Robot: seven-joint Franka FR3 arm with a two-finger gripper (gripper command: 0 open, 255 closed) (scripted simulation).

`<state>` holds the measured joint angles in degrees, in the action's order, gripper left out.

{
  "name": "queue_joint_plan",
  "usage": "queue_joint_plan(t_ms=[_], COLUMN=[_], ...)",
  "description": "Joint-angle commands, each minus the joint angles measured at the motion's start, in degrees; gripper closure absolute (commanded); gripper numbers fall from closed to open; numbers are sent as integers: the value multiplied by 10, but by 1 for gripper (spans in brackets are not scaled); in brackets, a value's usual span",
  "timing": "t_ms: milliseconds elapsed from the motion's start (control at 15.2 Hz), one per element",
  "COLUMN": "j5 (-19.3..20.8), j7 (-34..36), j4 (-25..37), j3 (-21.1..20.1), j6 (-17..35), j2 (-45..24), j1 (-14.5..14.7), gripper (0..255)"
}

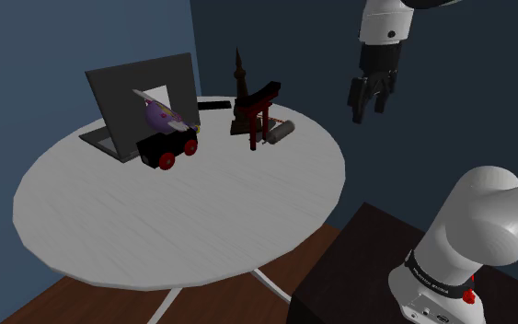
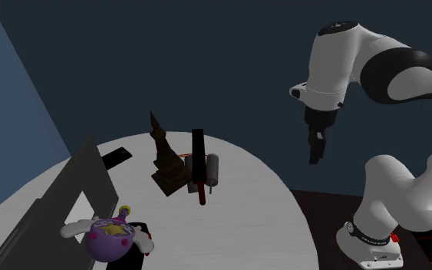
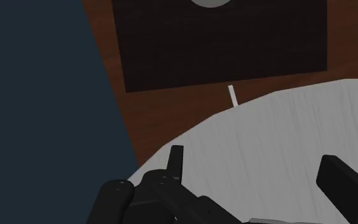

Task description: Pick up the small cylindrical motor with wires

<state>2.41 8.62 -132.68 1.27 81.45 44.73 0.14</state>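
The small grey cylindrical motor is laid on its side on the round white counter, just beside the red-and-black torii gate model. The claw is held spread apart and empty, high up and well apart from the gate. This is judged to leave room for a descent to be lined up.

Free air from end effector down to motor; dark gate model just beside it
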Motion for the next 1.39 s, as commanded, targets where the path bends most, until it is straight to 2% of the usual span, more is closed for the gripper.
queue_joint_plan(t_ms=[0, 660, 1320], j5=[0, 24, -3], j7=[0, -81, -167], j4=[0, 61, 199], j3=[0, 65, 113], j6=[0, 132, 211], j2=[0, -186, -400], j1=[0, -5, -11], gripper=[0, 0, 0])
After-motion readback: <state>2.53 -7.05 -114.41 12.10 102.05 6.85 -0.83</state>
